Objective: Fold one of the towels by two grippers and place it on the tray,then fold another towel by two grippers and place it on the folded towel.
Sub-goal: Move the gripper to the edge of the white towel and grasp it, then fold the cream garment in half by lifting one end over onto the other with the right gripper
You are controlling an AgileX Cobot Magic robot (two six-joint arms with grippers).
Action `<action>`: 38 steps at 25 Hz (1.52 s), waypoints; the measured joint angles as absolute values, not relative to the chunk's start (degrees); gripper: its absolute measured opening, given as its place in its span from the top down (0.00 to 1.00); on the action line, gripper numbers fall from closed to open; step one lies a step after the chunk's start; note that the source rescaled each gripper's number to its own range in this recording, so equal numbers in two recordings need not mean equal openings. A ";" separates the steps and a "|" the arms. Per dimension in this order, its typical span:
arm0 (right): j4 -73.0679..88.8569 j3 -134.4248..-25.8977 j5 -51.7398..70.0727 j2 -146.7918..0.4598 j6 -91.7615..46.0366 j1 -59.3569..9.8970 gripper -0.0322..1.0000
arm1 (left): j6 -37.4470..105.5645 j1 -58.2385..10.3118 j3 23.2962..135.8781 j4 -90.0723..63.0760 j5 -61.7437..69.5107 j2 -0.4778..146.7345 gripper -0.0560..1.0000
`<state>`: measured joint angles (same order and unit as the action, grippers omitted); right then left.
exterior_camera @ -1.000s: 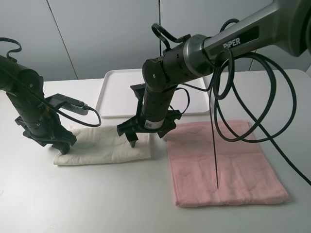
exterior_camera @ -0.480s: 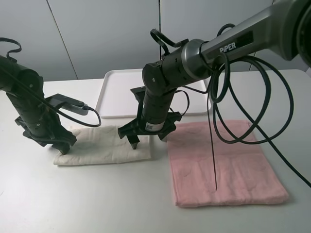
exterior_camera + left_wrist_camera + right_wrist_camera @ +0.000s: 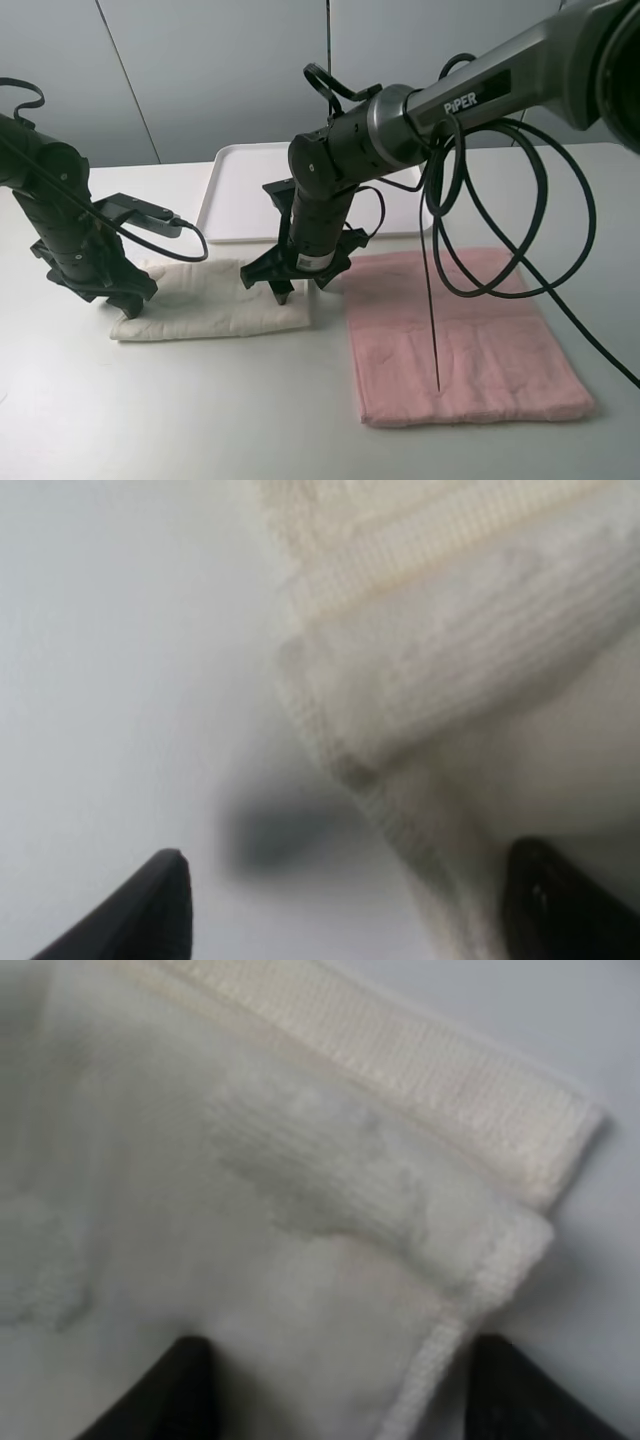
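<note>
A cream towel [image 3: 205,302], folded into a long strip, lies on the table at the left. A pink towel [image 3: 455,335] lies spread flat at the right. The white tray [image 3: 240,195] stands behind them. My left gripper [image 3: 120,303] is open at the cream towel's left end. In the left wrist view [image 3: 360,910] its fingertips [image 3: 160,905] straddle the towel's corner [image 3: 420,680]. My right gripper [image 3: 290,292] reaches across and is open over the cream towel's right end. In the right wrist view [image 3: 350,1400] its fingertips [image 3: 190,1390] straddle that corner [image 3: 330,1180].
The right arm's black cable [image 3: 520,200] loops over the pink towel and hangs down onto it. The pink towel's left edge lies close to the cream towel's right end. Bare table [image 3: 200,410] runs along the front.
My right gripper has barely moved over the cream towel's right end. The left arm and both towels have not moved.
</note>
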<state>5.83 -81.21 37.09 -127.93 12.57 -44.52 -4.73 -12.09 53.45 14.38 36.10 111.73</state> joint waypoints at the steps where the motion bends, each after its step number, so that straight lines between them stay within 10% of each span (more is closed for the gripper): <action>1: 6.08 -81.21 36.98 -127.98 12.18 -44.65 0.48 | -4.73 -12.09 53.45 14.38 36.10 111.73 0.16; 10: 8.66 -81.21 36.06 -128.22 11.55 -45.15 0.92 | -4.73 -12.09 53.45 14.38 36.21 111.73 0.16; 38: 26.61 -80.84 37.52 -119.23 1.91 -45.15 0.92 | -4.73 -12.09 53.45 14.82 36.66 111.73 0.16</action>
<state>26.61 -80.84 37.52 -119.23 1.91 -45.15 -4.73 -12.09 53.45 14.82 36.66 111.73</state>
